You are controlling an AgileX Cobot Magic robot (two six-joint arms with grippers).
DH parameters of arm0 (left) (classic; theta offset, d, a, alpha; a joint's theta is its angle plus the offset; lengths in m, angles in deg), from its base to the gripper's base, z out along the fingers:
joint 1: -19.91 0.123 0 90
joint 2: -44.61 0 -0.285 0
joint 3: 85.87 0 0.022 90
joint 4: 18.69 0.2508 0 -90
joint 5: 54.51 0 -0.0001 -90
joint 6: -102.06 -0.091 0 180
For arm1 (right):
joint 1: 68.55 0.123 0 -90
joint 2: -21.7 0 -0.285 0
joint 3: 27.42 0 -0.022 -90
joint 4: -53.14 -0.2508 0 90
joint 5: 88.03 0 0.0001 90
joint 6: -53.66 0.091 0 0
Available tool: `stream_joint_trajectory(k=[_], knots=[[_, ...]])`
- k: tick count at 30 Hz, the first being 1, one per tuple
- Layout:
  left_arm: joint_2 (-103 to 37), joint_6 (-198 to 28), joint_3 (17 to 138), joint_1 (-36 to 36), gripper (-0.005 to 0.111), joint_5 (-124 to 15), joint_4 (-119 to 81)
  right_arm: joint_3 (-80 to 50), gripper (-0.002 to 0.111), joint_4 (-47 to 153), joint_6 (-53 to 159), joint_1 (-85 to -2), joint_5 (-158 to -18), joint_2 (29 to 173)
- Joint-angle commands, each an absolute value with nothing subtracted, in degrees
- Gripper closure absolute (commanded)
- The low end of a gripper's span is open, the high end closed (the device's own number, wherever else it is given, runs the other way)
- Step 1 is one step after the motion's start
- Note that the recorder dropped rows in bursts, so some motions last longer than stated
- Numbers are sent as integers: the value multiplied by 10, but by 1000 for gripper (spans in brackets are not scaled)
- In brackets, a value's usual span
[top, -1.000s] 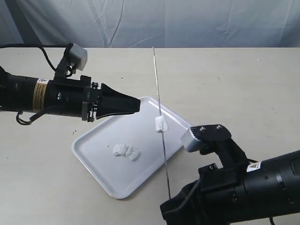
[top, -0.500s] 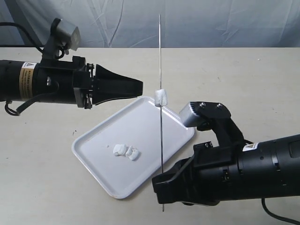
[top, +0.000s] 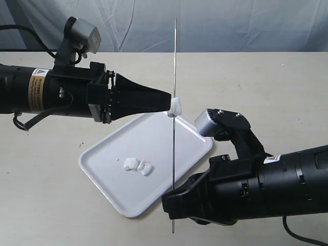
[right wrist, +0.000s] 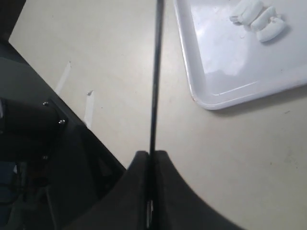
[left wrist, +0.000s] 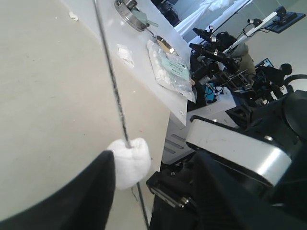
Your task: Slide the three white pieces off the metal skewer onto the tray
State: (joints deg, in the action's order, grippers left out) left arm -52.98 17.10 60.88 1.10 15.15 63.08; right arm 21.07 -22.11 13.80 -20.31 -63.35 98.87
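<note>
The metal skewer (top: 175, 66) stands upright above the tray (top: 102, 174), and my right gripper (top: 173, 197) is shut on its lower end. The right wrist view shows the rod (right wrist: 156, 72) clamped between the closed fingers of that gripper (right wrist: 152, 154). One white piece (top: 176, 106) sits threaded on the skewer about halfway up. My left gripper (top: 169, 101) reaches in from the left, its tip at that piece. In the left wrist view the piece (left wrist: 129, 162) touches one finger (left wrist: 81, 191), and the gripper (left wrist: 153, 165) is open around it. A small cluster of white pieces (top: 137, 165) lies on the tray.
The tray (right wrist: 230, 57) lies askew on a beige table, backed by a pale cloth backdrop (top: 230, 25). The right arm's grey camera housing (top: 220, 123) juts up beside the tray's right corner. The left wrist view shows a bench with bags (left wrist: 170, 69) and other equipment beyond the table.
My right gripper has lifted the skewer from a tilt to upright. The left gripper moved right, until its tip reached the threaded white piece.
</note>
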Motion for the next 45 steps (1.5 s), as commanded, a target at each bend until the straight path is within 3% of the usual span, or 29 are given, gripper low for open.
stream_joint_trajectory(k=[1,35,45], knots=[[-526,165,610,10,59,155,638,192,109,-223,132,-205,-618,988],[-526,176,610,10,59,155,613,184,109,-204,132,-205,-636,990],[-526,178,610,10,78,155,612,186,109,-204,132,-205,-646,991]])
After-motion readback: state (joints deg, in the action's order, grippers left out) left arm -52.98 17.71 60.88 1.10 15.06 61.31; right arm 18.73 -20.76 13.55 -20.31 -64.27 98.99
